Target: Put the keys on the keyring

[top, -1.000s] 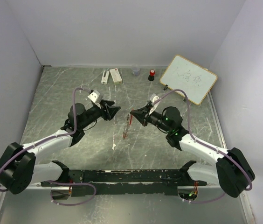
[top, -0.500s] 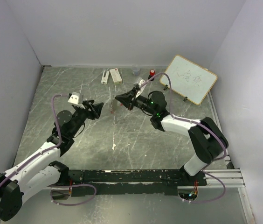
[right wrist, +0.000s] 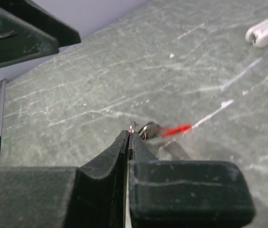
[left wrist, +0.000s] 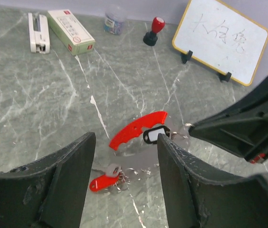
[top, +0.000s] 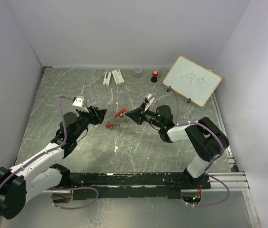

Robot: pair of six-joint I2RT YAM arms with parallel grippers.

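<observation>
Right gripper (top: 128,114), seen from above pinched shut on the keyring (top: 120,113), has drawn nearer, facing the left gripper (top: 100,114). Left wrist: its jaws gape wide; red key (left wrist: 100,182) hangs from the keyring. Right wrist: fingertips (right wrist: 111,153) clamp the keyring's loop.
</observation>
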